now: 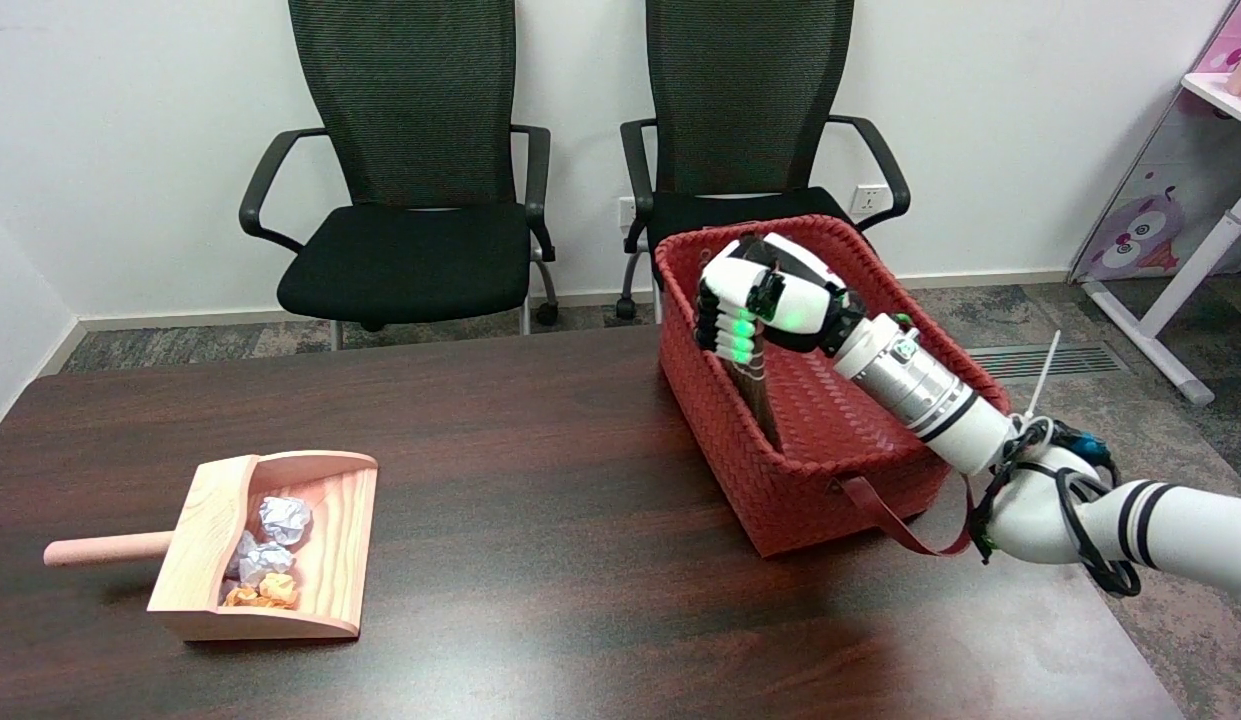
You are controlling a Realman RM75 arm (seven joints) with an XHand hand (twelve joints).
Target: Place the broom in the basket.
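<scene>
over the basket [725, 478], at about 2 o'clock on the bench [540, 480], the right hand [765, 298] has its fingers wrapped tight round the broom [755, 385]. only a dark, narrow length of the broom shows, running from under the fist down into the basket's interior, lower end near or on the woven floor, can't tell which. brown bristles, bound with pale string, are visible below the fist.

handling, as a judgement: looks like a small hand broom, light, stiff along the shaft, probably wood. not fragile. smooth handle could twist or slip in a loose fist, so a full wrap on the upper handle, as now, seems the right grab point. bristle end would be soft and give on contact, so it won't bounce much when it lands. broom seems long next to the basket depth, so it may lean on a wall rather than lie flat.

basket is red woven, looks semi-stiff, with a loose strap [885, 515] hanging off its near side toward 5 o'clock. it could slide if pushed sideways.

bench is dark wood grain, glossy, likely slick. at 8 o'clock sits a wooden dustpan [325, 550] holding crumpled paper balls [270, 555], well apart from the basket.

room: two black mesh office chairs [410, 215] at 12 o'clock against a white wall, grey patterned carpet, a pink-and-white stand [1175, 215] at 2 o'clock past the bench edge.
</scene>
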